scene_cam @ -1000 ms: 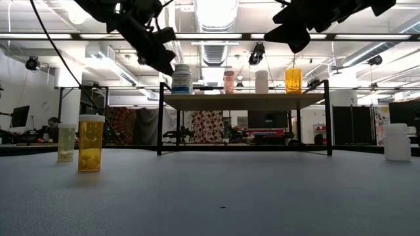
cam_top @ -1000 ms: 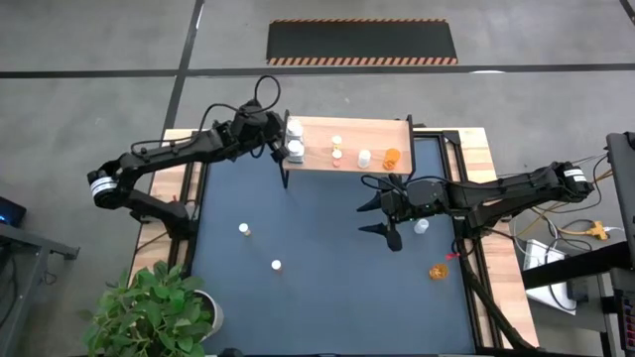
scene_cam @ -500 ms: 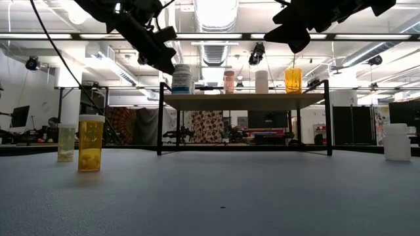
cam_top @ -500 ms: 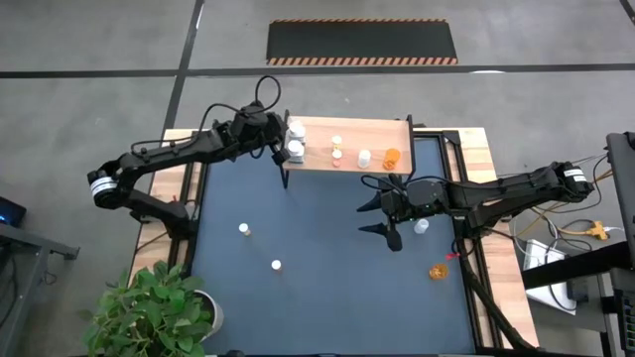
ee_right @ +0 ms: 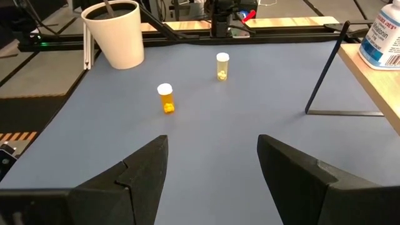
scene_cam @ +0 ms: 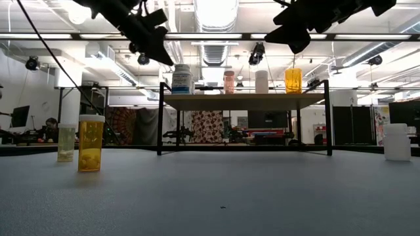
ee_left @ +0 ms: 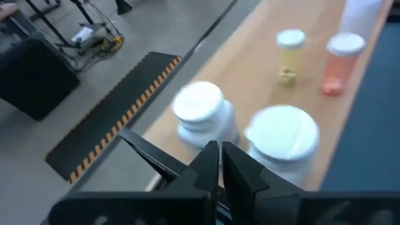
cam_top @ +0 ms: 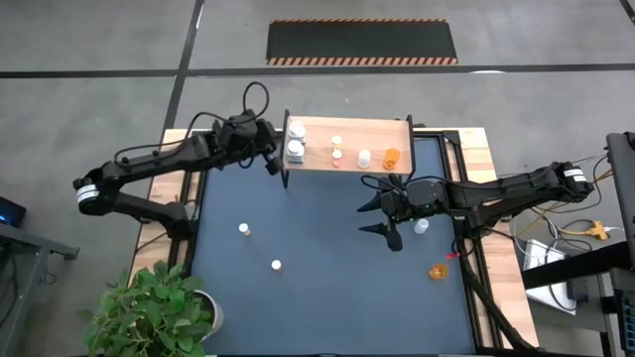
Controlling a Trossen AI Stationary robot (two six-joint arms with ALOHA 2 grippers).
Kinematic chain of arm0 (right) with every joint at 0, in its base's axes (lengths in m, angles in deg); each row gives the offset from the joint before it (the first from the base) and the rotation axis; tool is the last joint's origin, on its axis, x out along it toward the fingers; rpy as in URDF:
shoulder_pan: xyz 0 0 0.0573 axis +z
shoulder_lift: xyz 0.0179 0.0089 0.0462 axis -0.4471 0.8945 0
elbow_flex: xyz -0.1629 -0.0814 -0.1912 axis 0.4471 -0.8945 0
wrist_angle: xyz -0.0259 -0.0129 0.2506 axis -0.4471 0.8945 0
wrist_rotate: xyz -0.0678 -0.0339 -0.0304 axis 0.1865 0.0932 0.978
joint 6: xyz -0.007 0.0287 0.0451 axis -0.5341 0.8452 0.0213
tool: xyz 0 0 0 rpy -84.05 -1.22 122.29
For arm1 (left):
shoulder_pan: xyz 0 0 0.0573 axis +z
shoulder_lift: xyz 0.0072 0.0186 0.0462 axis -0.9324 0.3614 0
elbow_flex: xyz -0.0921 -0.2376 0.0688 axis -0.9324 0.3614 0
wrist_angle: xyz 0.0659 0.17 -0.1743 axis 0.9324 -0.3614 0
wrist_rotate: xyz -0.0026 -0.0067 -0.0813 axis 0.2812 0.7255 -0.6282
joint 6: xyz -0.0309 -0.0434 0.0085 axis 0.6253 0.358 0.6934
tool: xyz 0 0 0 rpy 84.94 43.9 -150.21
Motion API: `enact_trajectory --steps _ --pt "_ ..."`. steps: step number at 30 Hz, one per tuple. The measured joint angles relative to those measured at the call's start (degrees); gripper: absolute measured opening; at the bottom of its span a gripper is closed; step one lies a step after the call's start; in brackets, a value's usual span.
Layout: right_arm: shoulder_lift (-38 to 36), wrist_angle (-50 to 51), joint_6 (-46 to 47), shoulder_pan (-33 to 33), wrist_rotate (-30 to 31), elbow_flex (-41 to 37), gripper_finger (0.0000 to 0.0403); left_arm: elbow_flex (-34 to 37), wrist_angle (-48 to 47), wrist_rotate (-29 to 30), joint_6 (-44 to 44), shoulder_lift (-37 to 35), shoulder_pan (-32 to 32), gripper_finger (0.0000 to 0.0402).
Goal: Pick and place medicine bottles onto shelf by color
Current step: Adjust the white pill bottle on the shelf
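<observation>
The shelf [cam_top: 372, 134], a light-wood board on black legs, stands at the mat's far edge. On it are two white bottles [cam_top: 295, 151] at its left end, small pale and pinkish ones [cam_top: 337, 149], a white one [cam_top: 364, 158] and an orange one [cam_top: 391, 157]. My left gripper [cam_top: 272, 163] is shut and hangs just off the shelf's left end, touching nothing; in its wrist view the shut fingertips [ee_left: 219, 164] point at the two white bottles [ee_left: 284, 134]. My right gripper [cam_top: 382, 216] hovers open over the mat's right half, holding nothing.
Loose bottles stand on the blue mat [cam_top: 327, 288]: a pale one [cam_top: 243, 229] and an amber one [cam_top: 275, 265] on the left, a whitish one [cam_top: 421, 226] and an orange one [cam_top: 437, 270] on the right. A potted plant [cam_top: 159, 307] sits at the near left corner.
My left gripper, still shut, has drawn back from the white bottles at the shelf's left end, going toward the table's near edge and slightly up, with a roll of the wrist. The bottles stay in place.
</observation>
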Motion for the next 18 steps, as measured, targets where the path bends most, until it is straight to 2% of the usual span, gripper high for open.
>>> enact_trajectory --steps 7,18 --pt "0.0 0.26 0.0 0.0 0.0 0.0 0.0235 0.12 -0.37 -0.1 1.98 2.14 -2.55 0.0001" --pt "0.0 0.46 0.04 0.0 0.0 0.0 0.0235 0.12 -0.65 -0.06 3.01 3.29 -3.04 0.0001"
